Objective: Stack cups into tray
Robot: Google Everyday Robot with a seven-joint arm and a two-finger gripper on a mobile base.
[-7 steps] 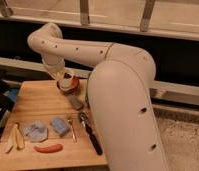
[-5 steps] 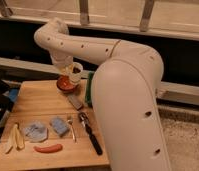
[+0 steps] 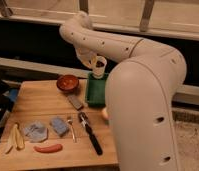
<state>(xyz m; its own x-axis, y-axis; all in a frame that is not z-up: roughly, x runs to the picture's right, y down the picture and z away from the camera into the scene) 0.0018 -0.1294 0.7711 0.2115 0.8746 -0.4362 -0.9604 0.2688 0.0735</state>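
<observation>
The gripper has carried the cream cup rightward, off the red-brown bowl. It now hangs over the green tray — at its far edge.

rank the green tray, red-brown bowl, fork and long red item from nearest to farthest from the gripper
The gripper, holding the cream cup, hangs over the green tray.
1. green tray, just below
2. red-brown bowl, beside the tray
3. fork, mid-table
4. long red item, front edge

Glossy plastic tray, matt wood table, pincer over tray gripping smooth cup
</observation>
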